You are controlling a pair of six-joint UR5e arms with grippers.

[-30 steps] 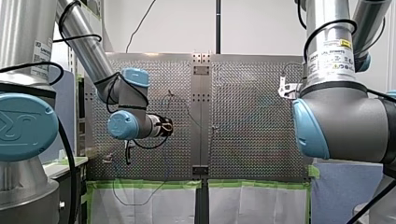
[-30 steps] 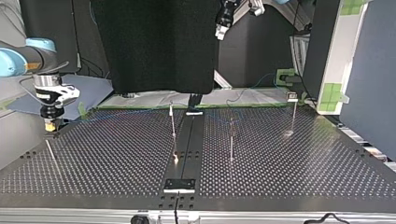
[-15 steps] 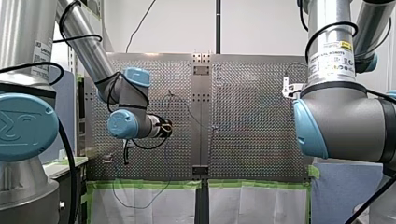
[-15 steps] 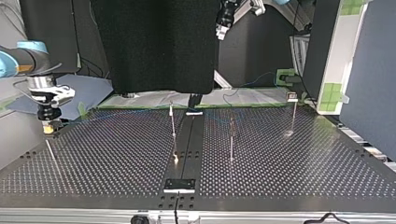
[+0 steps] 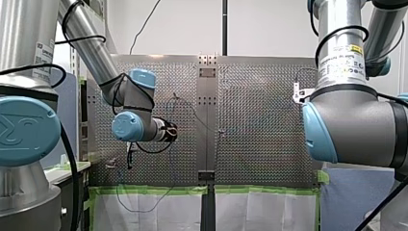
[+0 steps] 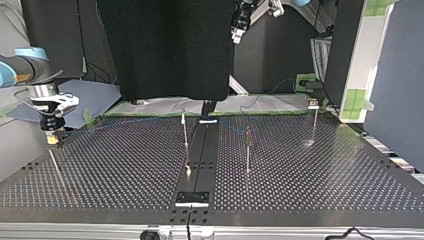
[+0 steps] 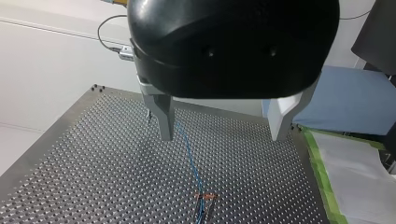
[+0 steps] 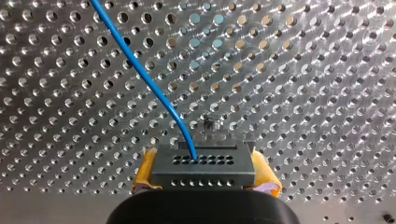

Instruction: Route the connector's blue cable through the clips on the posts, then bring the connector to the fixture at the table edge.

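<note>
In the right wrist view my right gripper is shut on the grey connector, with a yellow pad on each side. The blue cable leaves the connector's top and runs away over the perforated table. In the top view my right gripper hangs low over the table's far left corner. My left gripper stands open and empty high above the table, its metal fingers wide apart. Under it the blue cable leads to a clip on a post. It also shows in the top view as my left gripper.
Three thin posts stand across the table's middle and right, and a thin rod near the left edge. A black block with a white label sits at the near edge. Green tape lines the edge in the front view.
My right gripper has shifted a little toward the top view's left with the connector still in it. My left gripper has barely moved.
</note>
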